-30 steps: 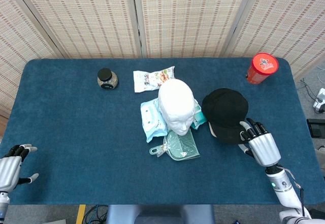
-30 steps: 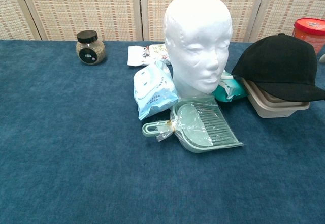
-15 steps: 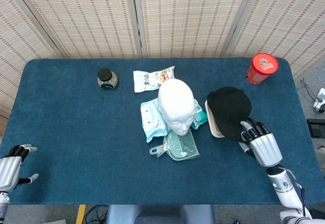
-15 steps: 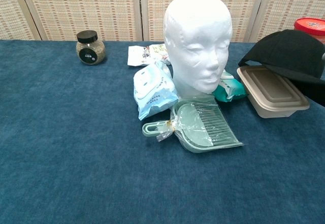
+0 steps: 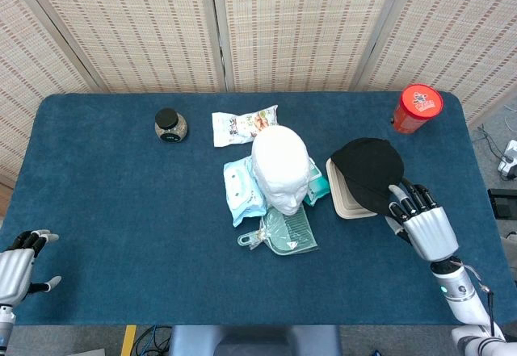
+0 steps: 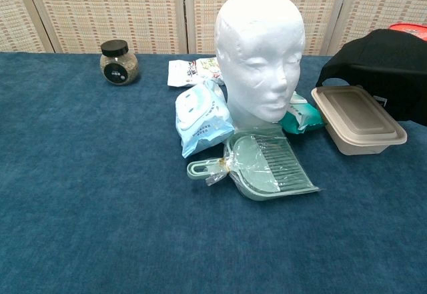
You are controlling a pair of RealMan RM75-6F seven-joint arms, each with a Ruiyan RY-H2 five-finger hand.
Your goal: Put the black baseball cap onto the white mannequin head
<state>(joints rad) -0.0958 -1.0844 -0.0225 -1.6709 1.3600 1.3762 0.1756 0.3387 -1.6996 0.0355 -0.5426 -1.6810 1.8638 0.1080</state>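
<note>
The white mannequin head (image 5: 280, 168) (image 6: 261, 54) stands upright mid-table, bare, facing the front edge. My right hand (image 5: 423, 225) holds the black baseball cap (image 5: 370, 170) (image 6: 383, 71) by its near edge, lifted off the beige lidded box (image 5: 346, 192) (image 6: 356, 118) and tilted, to the right of the head. In the chest view the cap hangs at the right edge with its inside partly showing; the hand itself is hidden there. My left hand (image 5: 18, 267) hovers at the front left corner, fingers apart, holding nothing.
A light blue wipes pack (image 5: 243, 188), a green wipes pack (image 6: 301, 117) and a wrapped green dustpan (image 5: 284, 232) crowd the head's base. A snack bag (image 5: 242, 124), a dark-lidded jar (image 5: 169, 124) and a red canister (image 5: 417, 107) stand further back.
The right hand has lifted the cap off the beige box and drawn it up and to the right, uncovering the box. The left hand has not moved.
</note>
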